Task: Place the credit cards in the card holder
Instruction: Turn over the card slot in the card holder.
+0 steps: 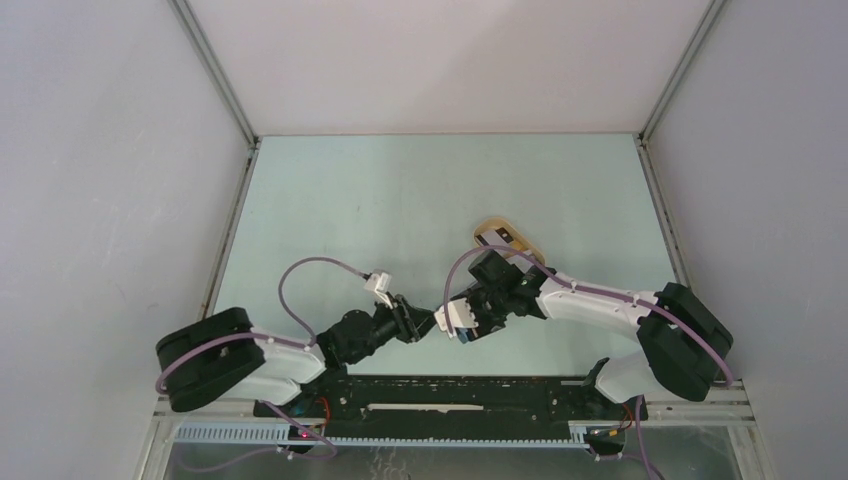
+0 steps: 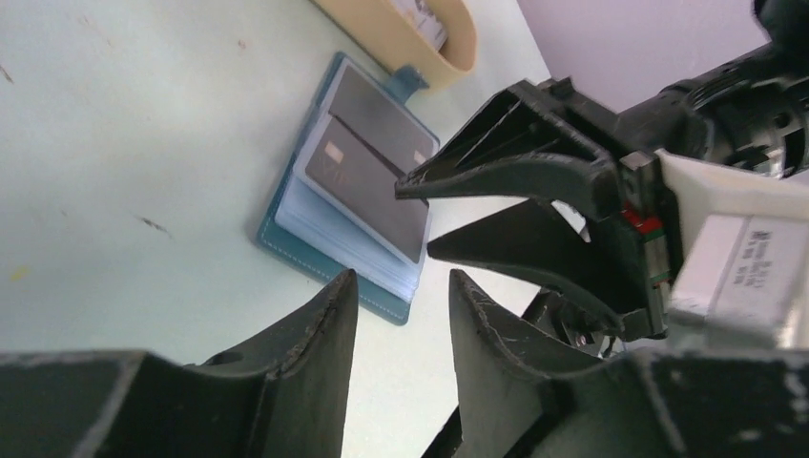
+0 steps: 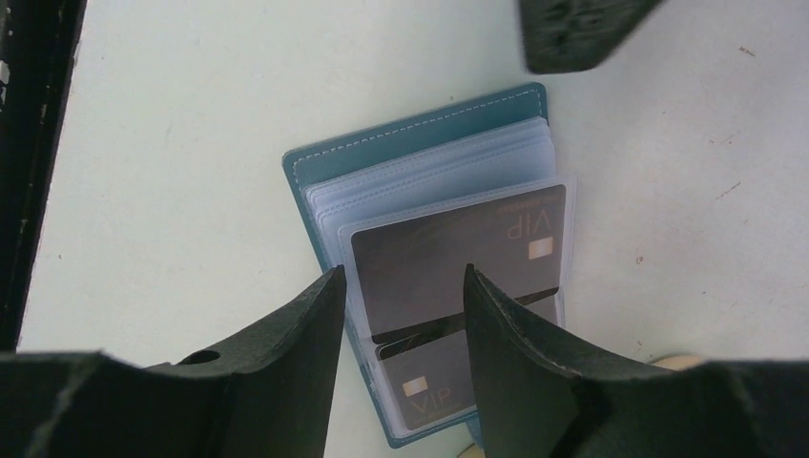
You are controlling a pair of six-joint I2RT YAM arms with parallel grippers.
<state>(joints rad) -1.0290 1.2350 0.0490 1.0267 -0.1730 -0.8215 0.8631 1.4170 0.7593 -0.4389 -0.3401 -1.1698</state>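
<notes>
The card holder (image 3: 401,143) lies open on the table (image 1: 400,200), around the middle and nearer than the beige tray (image 2: 458,52). Two dark credit cards (image 3: 448,258) sit in its clear sleeves. The right gripper (image 3: 403,277) hovers over it, jaws apart and empty. The left gripper (image 2: 401,281), just left of it, shows a narrower, empty gap.

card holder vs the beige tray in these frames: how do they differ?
Colour: the card holder is teal-blue, the tray beige. Shape: the card holder lies open and flat, book-like; the tray is oval with raised walls. Contents: the card holder shows two dark cards in clear sleeves; the tray's contents are hard to make out. Shared: both rest on the table.
</notes>
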